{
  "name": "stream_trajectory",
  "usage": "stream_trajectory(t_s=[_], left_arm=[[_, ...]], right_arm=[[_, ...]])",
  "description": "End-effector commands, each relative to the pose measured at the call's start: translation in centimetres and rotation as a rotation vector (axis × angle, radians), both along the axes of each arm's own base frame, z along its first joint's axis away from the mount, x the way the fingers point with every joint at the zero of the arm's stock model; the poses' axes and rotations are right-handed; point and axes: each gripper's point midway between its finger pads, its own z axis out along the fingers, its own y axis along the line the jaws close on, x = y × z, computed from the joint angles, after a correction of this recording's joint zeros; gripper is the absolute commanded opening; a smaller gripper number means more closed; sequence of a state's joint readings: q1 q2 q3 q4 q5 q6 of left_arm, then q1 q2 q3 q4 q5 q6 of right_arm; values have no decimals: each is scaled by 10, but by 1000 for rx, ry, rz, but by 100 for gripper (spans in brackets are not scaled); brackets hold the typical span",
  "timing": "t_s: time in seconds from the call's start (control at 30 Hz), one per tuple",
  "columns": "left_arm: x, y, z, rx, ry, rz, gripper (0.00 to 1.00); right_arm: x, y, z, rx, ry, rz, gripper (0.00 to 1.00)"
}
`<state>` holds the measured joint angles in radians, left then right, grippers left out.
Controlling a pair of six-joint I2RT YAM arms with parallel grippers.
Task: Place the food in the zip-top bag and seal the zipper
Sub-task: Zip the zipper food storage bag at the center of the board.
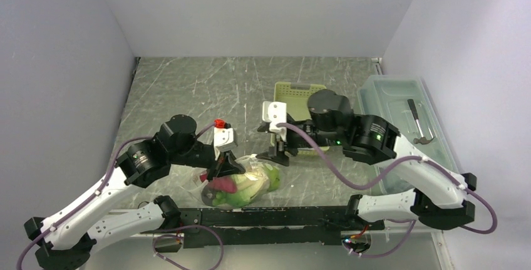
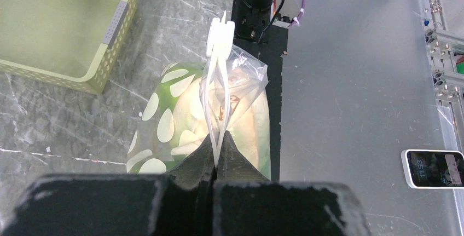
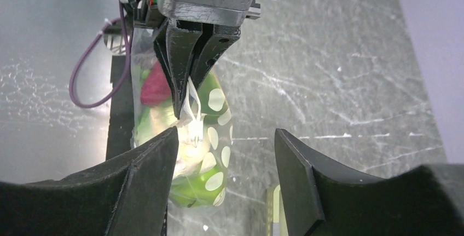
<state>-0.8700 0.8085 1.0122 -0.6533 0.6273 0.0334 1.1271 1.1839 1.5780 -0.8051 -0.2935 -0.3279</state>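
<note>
1. The left gripper [image 2: 216, 156] is pinching the zipper [image 2: 210, 99]. Its two black fingers are pressing together with only the thin white strip between them.
2. The zip-top bag [image 2: 158, 126] is lying on the table near the front edge, between the two arms. It is bulging with the food [image 1: 241, 192], and green, pale and red pieces are showing through the dotted plastic.
3. From the left fingers, the zipper is running straight away along its length to a white tab [image 2: 220, 30] at the far end. Its two lips are looking slightly parted midway, so the seal is probably not finished.
4. The right gripper [image 3: 225, 137] is hovering wide open and holding nothing, facing the left gripper across the bag. The strip is lying in the gap between its fingers — closer to one finger than the other.
5. The right arm is nearer to the free stretch of zipper. A squeeze there would be closing across the strip, not along it.
6. The top view is showing the layout — a yellow-green basket [image 1: 300, 91] behind the bag and a clear box [image 1: 401, 94] to the right — but the strip is too small to read there. Both wrist views are showing the parted lips and the tab. The right wrist view and the top view are showing how wide the right fingers are standing.
</note>
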Motion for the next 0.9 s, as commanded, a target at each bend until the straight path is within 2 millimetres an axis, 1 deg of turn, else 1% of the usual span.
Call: stream_trajectory(t_s=[0.0, 0.27, 0.4, 0.53, 0.67, 0.87], left_arm=[[-6, 0, 39, -115, -96, -39, 0], [-7, 3, 49, -144, -119, -24, 0], [-8, 5, 58, -175, -135, -17, 0], [-10, 7, 64, -193, -144, -14, 0], [-11, 8, 70, -208, -151, -11, 0], [-10, 9, 74, -222, -158, -1, 0]], right_arm=[[-6, 2, 28, 159, -8, 4, 68], [-19, -1, 12, 206, 63, 24, 70], [-21, 1, -1, 196, 96, 29, 68], [-25, 1, -9, 193, 123, 40, 66], [-31, 2, -12, 204, 147, 64, 64], [-43, 7, -13, 217, 185, 124, 57]])
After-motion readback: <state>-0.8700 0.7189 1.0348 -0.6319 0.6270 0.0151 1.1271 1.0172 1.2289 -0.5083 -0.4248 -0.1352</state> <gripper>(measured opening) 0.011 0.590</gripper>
